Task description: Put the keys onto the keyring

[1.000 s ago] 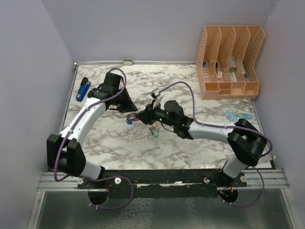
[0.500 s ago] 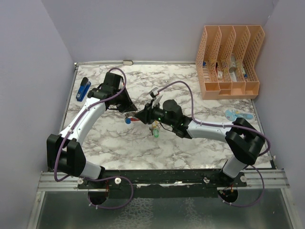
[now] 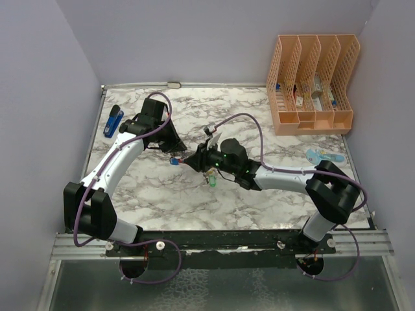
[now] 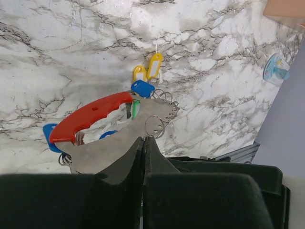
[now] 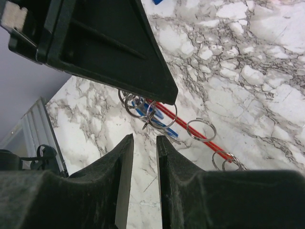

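Note:
My left gripper (image 4: pixel 143 139) is shut on the silver-grey side of the keyring (image 4: pixel 114 143), whose red side (image 4: pixel 90 114) arches above it. Several keys hang on small wire rings around it: blue ones (image 4: pixel 143 88), two yellow ones (image 4: pixel 155 64) and a green one (image 4: pixel 136 109). From above, the left gripper (image 3: pixel 180 154) and right gripper (image 3: pixel 193 159) meet tip to tip mid-table, a blue key (image 3: pixel 174 162) and a green key (image 3: pixel 212 183) dangling below. My right gripper (image 5: pixel 144 137) stands narrowly open with nothing between its fingers, just short of the wire rings (image 5: pixel 162 114).
An orange file organiser (image 3: pixel 311 84) stands at the back right. A blue stapler (image 3: pixel 113 121) lies at the far left near the wall. A pale blue object (image 3: pixel 322 156) lies on the marble table (image 3: pixel 162 194) by the right edge.
The right arm has edged slightly left, towards the left gripper and the hanging keys. The left arm and the keyring have stayed put.

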### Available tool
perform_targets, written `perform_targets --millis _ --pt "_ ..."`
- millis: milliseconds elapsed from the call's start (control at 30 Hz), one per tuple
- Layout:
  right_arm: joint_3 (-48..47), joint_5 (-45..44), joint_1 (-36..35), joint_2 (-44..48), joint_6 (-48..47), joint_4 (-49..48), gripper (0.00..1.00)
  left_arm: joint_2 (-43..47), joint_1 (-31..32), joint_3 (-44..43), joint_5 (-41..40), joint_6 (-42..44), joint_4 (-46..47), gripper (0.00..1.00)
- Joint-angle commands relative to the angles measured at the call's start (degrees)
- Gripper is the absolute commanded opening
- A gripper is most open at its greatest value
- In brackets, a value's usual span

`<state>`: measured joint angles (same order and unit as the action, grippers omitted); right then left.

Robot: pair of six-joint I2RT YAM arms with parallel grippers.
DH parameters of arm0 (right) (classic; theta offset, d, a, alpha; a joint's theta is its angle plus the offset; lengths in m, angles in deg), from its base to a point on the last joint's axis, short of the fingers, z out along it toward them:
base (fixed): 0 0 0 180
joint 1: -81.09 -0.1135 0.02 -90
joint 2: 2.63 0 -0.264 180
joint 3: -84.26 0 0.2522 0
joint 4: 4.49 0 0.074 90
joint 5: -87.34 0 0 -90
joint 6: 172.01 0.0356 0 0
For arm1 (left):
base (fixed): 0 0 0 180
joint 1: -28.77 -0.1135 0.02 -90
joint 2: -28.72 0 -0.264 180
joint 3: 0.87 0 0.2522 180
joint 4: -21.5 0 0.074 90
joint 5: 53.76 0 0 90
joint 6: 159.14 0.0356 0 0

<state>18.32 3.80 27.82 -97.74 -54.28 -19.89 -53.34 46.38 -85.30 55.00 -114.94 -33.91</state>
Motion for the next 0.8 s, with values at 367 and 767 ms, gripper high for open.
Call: perform_targets --millis 367,767 --pt "0.76 -3.81 -1.13 1.34 1.06 -0.16 0.26 1.81 -0.05 0.82 -0.05 -1.51 1.13 0.0" --pt "1.19 -6.81 -1.11 6.69 -0.7 5.16 0.26 1.74 -0.09 0.54 -0.45 -2.01 0.84 0.0"
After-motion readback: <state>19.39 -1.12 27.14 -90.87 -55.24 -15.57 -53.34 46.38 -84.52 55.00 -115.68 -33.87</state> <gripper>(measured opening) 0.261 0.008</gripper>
